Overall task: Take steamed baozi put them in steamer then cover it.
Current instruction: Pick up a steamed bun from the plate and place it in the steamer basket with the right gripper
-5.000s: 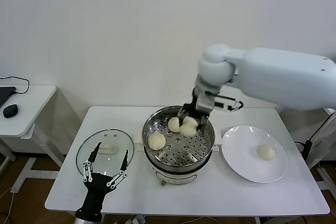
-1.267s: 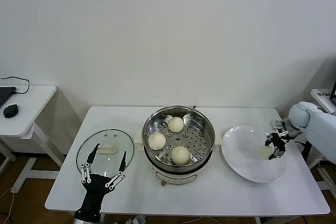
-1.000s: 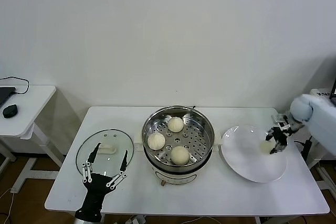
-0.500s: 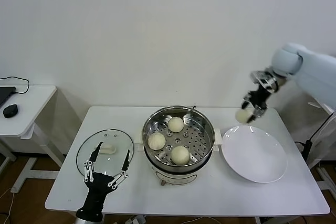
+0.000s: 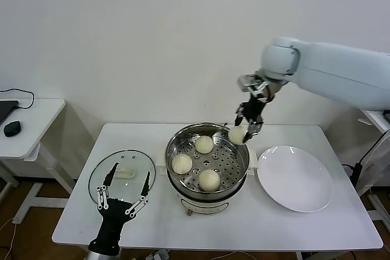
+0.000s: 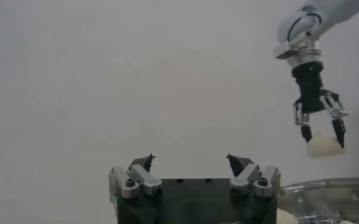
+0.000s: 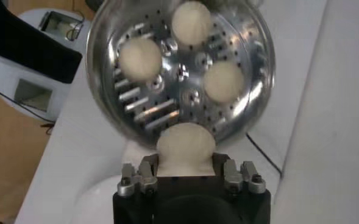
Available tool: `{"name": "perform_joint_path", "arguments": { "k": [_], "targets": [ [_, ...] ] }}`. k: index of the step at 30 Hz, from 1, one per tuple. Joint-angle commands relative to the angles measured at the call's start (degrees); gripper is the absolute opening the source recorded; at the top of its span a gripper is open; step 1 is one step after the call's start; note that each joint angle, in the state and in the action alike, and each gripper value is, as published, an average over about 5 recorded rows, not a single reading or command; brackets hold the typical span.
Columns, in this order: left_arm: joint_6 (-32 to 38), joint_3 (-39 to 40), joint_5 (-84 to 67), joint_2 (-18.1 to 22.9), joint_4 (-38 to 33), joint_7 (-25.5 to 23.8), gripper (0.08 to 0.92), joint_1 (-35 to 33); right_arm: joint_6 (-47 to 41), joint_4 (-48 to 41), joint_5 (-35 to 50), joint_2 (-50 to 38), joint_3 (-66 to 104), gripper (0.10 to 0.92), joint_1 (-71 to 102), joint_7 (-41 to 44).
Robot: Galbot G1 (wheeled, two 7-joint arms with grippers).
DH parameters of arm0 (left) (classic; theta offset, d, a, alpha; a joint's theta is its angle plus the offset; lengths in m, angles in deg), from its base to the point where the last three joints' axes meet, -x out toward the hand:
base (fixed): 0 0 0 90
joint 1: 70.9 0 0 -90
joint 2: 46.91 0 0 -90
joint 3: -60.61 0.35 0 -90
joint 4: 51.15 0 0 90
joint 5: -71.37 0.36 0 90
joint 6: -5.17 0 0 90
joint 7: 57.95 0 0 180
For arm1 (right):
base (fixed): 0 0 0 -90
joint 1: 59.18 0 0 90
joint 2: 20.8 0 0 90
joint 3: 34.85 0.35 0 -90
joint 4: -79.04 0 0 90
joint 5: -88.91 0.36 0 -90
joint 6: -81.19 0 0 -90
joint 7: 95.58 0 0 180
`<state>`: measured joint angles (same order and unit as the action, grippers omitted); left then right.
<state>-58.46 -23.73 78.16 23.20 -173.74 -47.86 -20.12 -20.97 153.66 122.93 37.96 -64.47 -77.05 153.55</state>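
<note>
The steamer [image 5: 172, 144] stands mid-table with three steamed baozi [image 5: 204, 144] [image 5: 181, 163] [image 5: 209, 179] on its perforated tray. My right gripper [image 5: 247, 127] hangs over the steamer's far right rim, shut on another baozi [image 5: 237, 134]. The right wrist view shows that baozi [image 7: 186, 143] between the fingers of the right gripper [image 7: 185, 161], above the steamer [image 7: 106, 36]. The glass cover [image 5: 122, 175] lies flat to the left of the steamer. My left gripper [image 5: 124, 196] waits open over the cover's near edge, holding nothing; the left wrist view shows it [image 6: 191, 162] open too.
A white plate [image 5: 295, 178] lies bare to the right of the steamer. A small side table [image 5: 36, 120] with a black mouse [image 5: 12, 128] stands at the far left. The white wall runs close behind the table.
My right gripper has lifted the last baozi off the plate and carried it up and left to the steamer's right rim. The plate is now bare. The left arm has not moved.
</note>
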Motion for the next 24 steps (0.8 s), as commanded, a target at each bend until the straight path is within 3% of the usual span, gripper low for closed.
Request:
{"name": "perform_joint_path", "arguments": {
  "k": [1, 24],
  "targets": [
    [0.1, -0.2, 0.1, 0.0, 0.3, 0.1, 0.823, 0.3, -2.4, 1.7, 1.7, 6.3, -3.6, 0.611, 3.7, -3.7],
    [0.3, -0.7, 0.0, 0.1, 0.5, 0.3, 0.823, 0.1, -2.4, -2.6, -4.3, 5.8, -2.2, 0.611, 10.1, -5.8]
  ]
}}
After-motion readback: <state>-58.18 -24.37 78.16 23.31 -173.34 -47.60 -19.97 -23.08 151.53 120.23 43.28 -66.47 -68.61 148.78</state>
